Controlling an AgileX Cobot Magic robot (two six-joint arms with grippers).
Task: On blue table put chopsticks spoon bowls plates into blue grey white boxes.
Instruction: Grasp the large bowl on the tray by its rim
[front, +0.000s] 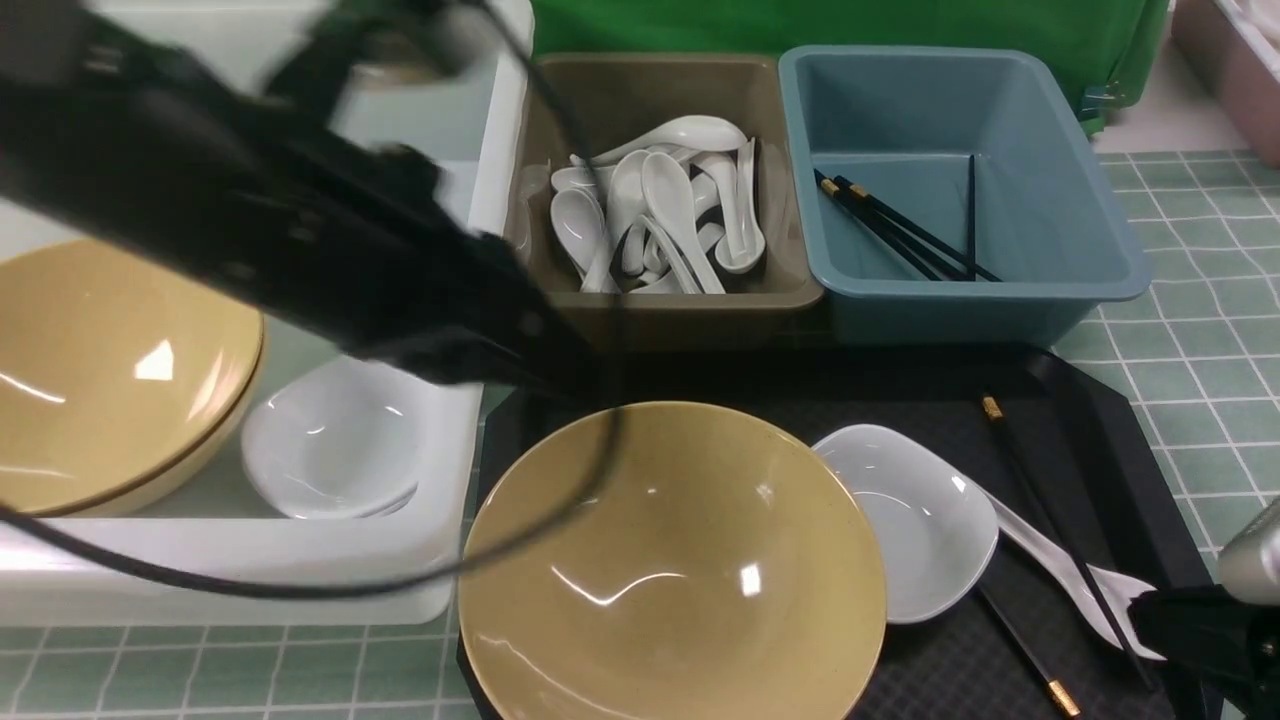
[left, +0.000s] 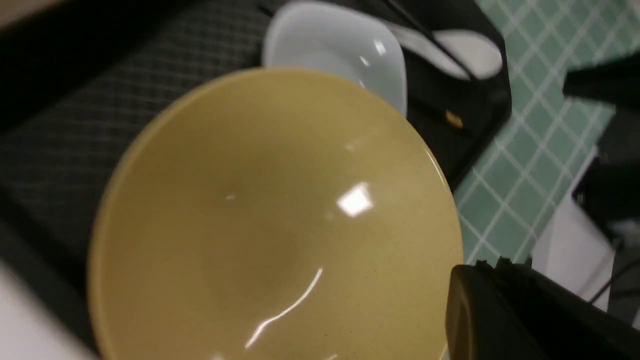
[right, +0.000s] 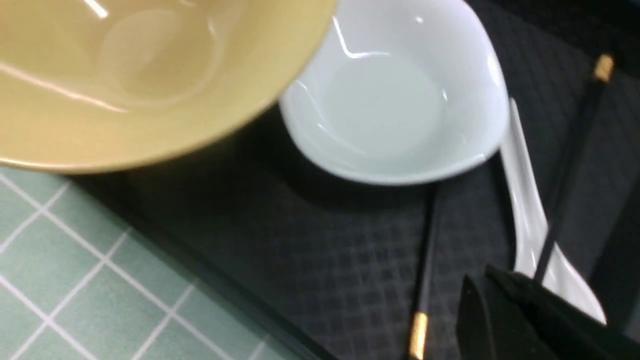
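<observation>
Chopsticks on tray: two black sticks lie on the black tray (front: 900, 390). The upper chopstick (front: 1020, 460) is right of the white plate (front: 915, 520), and the lower chopstick (front: 1030, 655) runs out from under the plate's near edge.
Long axis: the upper chopstick runs diagonally. Its gold-banded end is at the far side of the tray, and its plain end reaches the right gripper (front: 1150, 615).
Crossing: the upper chopstick lies over the spoon (front: 1040, 545) near the scoop, so the two touch at that point.
Right gripper state: jaws pressed together at the spoon scoop and the stick's plain end. The right wrist view does not show whether either is pinched.
Left gripper state: the left gripper (front: 560, 375) is pressed together just beside the far rim of the tan bowl (front: 670, 560). It does not touch the rim.
Nearer arm: the right arm. The left arm is on the other side of the bowl.
Destination: the blue-teal bin (front: 900, 100), beyond the tray's far edge and already holding chopsticks. Judged next move: lift one stick alone, clear of the spoon.
Risk: a closure at the crossing may drag the spoon along.
Other bins: the grey-brown bin (front: 660, 300) holds spoons. The white tub (front: 250, 590) holds a bowl and a plate.
Support: the blue table (front: 1200, 330).
Writing: none legible.
</observation>
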